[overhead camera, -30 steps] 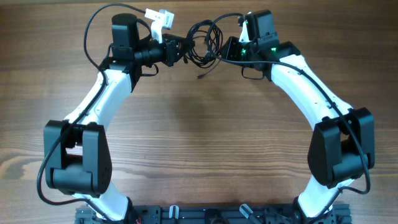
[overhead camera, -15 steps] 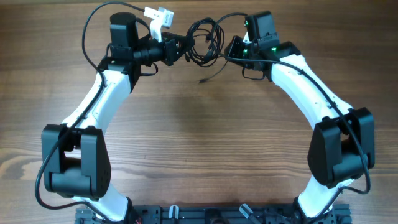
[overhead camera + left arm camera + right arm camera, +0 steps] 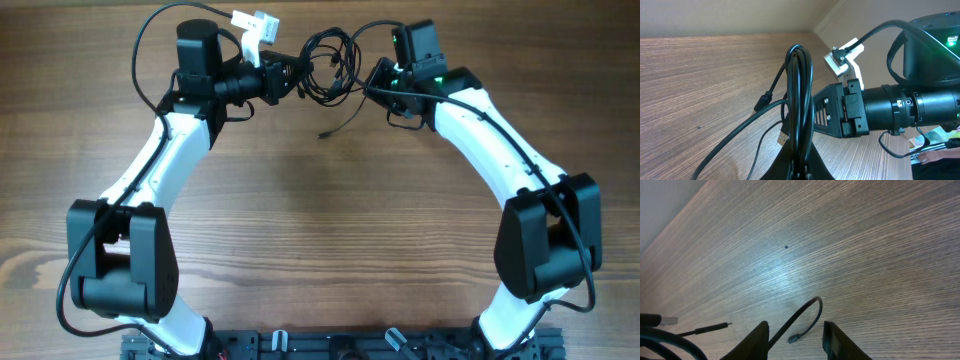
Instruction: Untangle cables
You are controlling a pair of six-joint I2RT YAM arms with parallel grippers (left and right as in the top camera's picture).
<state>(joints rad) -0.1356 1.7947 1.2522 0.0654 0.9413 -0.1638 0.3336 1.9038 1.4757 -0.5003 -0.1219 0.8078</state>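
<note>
From overhead I saw the cables [image 3: 325, 68] sitting as one knotted clump between the left tool [image 3: 287, 80] and the right tool [image 3: 376, 78]. One loose end [image 3: 328, 131] trailed onto the worktop [image 3: 320, 220], between the two tools and a little nearer the arm bases. Through the left wrist camera, the left tool was clamped on the bunch, with several loops rising straight out of its fingers. Through the right wrist camera, the right tool stood apart. A single thin strand arched ahead out of its gap and curled back to a small plug end [image 3: 794, 339] lying between the fingers, unpinched. I judged the job barely begun: the loops were bunched together, no cord lay separate, and nearly all the teasing apart was left.
</note>
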